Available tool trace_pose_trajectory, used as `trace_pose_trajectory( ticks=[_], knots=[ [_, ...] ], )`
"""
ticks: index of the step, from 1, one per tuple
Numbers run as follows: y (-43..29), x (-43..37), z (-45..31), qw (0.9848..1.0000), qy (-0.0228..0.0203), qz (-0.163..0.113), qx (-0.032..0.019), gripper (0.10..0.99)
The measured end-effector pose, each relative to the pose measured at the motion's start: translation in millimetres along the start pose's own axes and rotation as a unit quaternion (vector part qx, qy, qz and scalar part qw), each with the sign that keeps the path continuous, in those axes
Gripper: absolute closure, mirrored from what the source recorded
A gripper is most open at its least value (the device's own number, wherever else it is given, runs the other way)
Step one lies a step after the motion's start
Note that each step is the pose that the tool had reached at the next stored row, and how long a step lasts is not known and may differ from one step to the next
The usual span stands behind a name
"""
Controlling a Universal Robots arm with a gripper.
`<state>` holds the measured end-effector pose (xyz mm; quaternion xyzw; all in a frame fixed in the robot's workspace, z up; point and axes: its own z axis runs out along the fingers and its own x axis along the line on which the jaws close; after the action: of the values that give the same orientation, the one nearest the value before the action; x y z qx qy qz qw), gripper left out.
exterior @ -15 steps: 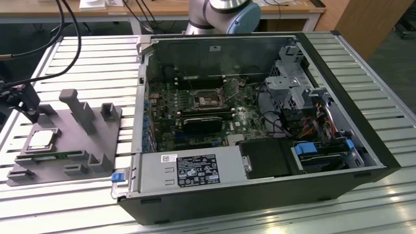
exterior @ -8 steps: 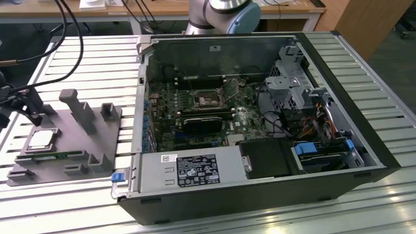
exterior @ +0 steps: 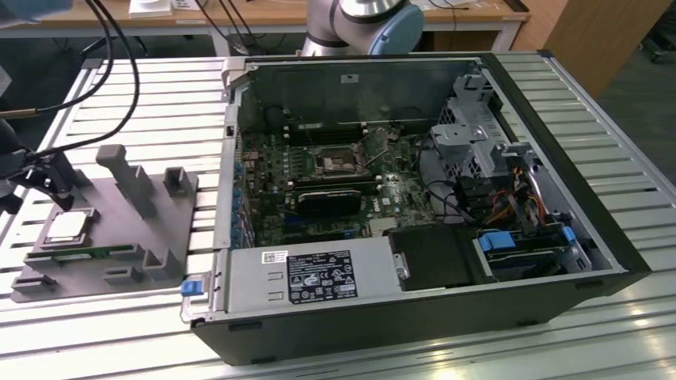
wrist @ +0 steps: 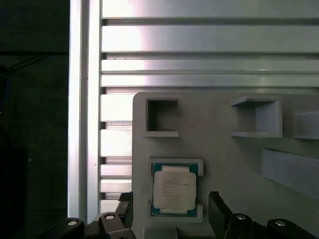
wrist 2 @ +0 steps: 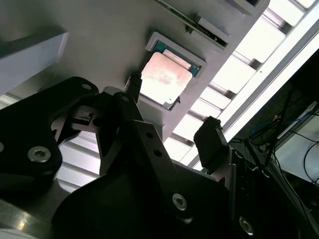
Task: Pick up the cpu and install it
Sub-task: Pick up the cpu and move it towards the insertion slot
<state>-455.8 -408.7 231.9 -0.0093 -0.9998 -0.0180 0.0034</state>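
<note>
- My claw (wrist 2: 171, 104) is released: the two fingers (wrist 2: 212, 137) stand wide apart with nothing clamped between them.
- In both wrist views the cpu (wrist: 173, 189) lies straight ahead of me, centred in the gap between the fingers, one finger off each of two opposite sides.
- I cannot see either finger touching it. From the exterior view I judge that I hang a little above it, not yet down around it.
- The cpu lies flat with its silvery metal top facing up at me, seated in a shallow pocket of the grey fixture (wrist: 224, 159).
- It is square, so it has no long axis to speak of. Its edges run square with the edges of the fixture.
- Two raised lips of the pocket hold two opposite edges of the chip. My fingers face the other two edges, which are free, so my closing line looks to run across the open sides.
- The fixture rests on the slatted metal tabletop (wrist: 199, 40), at the exterior view's left.
- Close beside it, to its right in the exterior view, the open computer case (exterior: 423, 317) lies on its side, with the black-framed socket (exterior: 336, 163) near the middle of its board.
- As I judge it, the chip has not been lifted.
</note>
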Motion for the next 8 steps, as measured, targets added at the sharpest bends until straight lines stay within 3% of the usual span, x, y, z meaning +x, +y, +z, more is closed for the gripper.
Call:
trace_pose_trajectory(
  ticks=[8],
  knots=[
    [-0.5,-0.1,12.9,1.0000,-0.0007,-0.001,0.0004,0.380]
  ],
)
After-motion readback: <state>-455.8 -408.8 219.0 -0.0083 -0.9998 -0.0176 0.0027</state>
